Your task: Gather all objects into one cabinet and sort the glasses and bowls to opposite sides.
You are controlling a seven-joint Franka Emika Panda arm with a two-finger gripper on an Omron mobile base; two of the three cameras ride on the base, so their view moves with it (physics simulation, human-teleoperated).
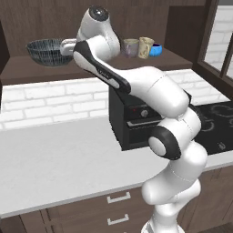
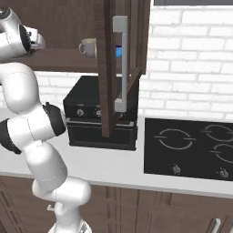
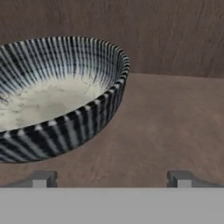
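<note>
Four task items sit on the cabinet shelf [image 1: 27,68]: striped bowl [image 1: 47,51] far left, grey cup [image 1: 130,47], beige cup [image 1: 145,47] and blue bowl [image 1: 156,49] right. End effector [image 3: 111,178] wide open, empty, beside the striped bowl. Open cabinet door [image 2: 119,63] hangs above the oven [image 2: 98,113].

The arm [image 1: 150,86] is glossy white, built of rounded segments with dark grey joint rings, black side panels and a dark round cap.
</note>
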